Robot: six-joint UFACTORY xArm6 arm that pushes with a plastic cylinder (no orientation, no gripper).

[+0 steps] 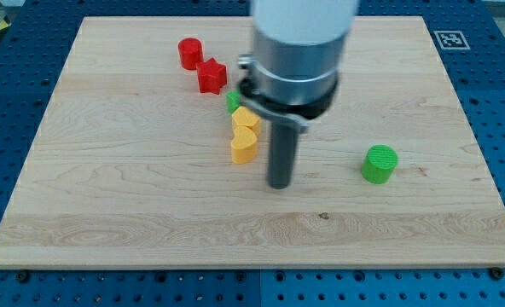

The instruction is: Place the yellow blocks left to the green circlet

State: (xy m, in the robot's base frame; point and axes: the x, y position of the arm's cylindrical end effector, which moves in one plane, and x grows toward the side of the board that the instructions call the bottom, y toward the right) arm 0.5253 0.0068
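Note:
A green round block stands on the wooden board at the view's right. Two yellow blocks sit near the middle: a heart-shaped one and, just above and touching it, another partly hidden by the arm. My tip rests on the board just right of and slightly below the yellow heart, with a small gap between them. The green round block is well to the right of my tip.
A red round block and a red star block sit at the upper left of the middle. A second green block peeks out beside the arm, mostly hidden. The wooden board lies on a blue perforated table.

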